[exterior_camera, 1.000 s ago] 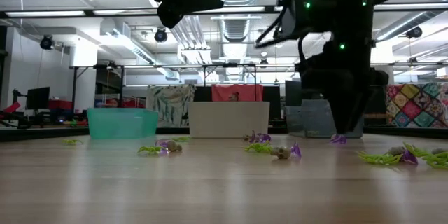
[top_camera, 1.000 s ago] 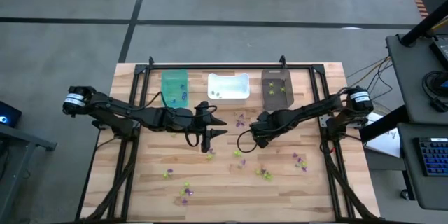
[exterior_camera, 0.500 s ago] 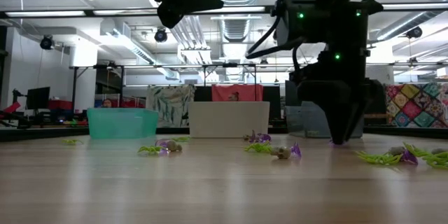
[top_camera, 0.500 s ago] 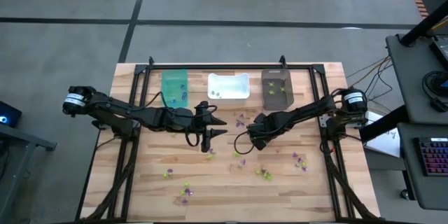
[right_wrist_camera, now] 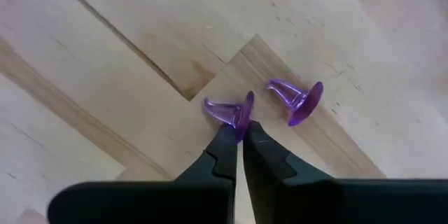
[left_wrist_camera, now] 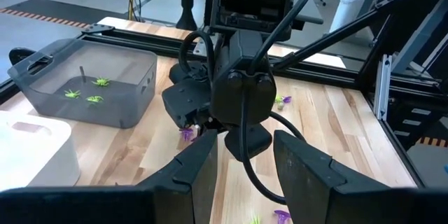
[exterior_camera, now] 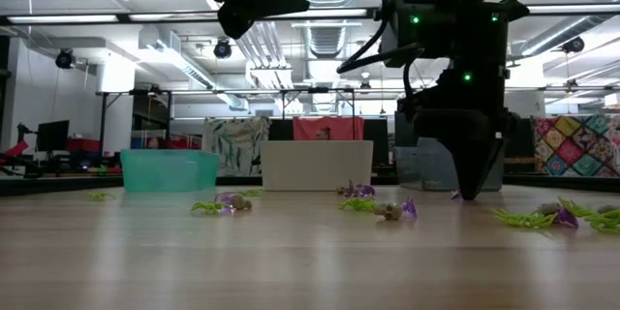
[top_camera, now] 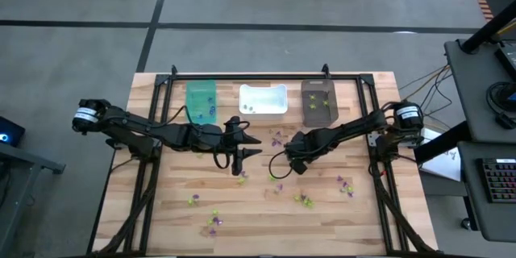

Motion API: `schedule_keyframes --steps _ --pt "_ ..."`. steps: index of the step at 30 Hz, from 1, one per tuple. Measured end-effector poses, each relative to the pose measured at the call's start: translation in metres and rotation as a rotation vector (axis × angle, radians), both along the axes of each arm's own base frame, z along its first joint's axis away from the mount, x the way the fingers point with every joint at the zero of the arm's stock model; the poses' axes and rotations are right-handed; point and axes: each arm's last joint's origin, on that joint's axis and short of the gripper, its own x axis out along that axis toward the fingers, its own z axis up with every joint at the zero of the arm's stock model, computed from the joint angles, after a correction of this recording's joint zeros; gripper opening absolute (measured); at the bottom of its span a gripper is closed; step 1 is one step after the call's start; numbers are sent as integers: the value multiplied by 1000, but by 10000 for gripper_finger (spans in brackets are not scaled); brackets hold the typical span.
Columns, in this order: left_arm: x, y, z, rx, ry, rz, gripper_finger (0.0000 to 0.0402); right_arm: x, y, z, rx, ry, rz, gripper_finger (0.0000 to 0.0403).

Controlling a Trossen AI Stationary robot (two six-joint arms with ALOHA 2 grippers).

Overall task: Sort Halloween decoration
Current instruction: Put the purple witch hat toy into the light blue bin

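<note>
**Pinching a purple trinket**

Dark bin [left_wrist_camera: 84, 94] holds green bits. My right gripper [right_wrist_camera: 240, 136] points down at the table, fingers clamped on a purple trinket [right_wrist_camera: 234, 110]; another purple one [right_wrist_camera: 297, 100] lies just beside. Left gripper [left_wrist_camera: 245, 157] hovers, fingers apart.

You had two translucent purple trinkets [right_wrist_camera: 231, 110] on pale, blond-grained wood [right_wrist_camera: 105, 56], a teal bin [top_camera: 201, 100], and black fingertips [right_wrist_camera: 225, 142].

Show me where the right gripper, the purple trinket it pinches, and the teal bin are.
right gripper [right_wrist_camera: 239, 134], right wrist view, between its fingertips.
pinched purple trinket [right_wrist_camera: 231, 111], right wrist view, on its body beside the disc.
teal bin [top_camera: 201, 101], high view, on its floor.
</note>
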Motion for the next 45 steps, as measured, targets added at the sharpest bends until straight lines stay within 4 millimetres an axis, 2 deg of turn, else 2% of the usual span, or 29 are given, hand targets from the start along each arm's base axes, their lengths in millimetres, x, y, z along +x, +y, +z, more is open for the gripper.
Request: schedule_keyframes --steps 5,13,17,23,30,39,45 --pt "0 -1 0 0 -4 -3 123 -3 -1 13 -12 -40 68 9" --pt "-1 -9 2 16 -23 -37 123 1 0 38 -33 -246 230 9" --pt "-2 -15 5 21 -41 -57 123 7 0 43 -54 -364 290 9" --pt "-12 -20 18 35 -87 -86 123 27 -1 53 -116 -569 397 9" --pt "-42 -17 38 53 -174 -106 123 49 -14 72 -242 -811 478 9" --pt "-93 -3 34 10 -397 -29 123 62 -51 100 -461 -1003 496 9" --pt "-121 6 31 -7 -498 20 123 70 -75 113 -529 -1060 490 9"
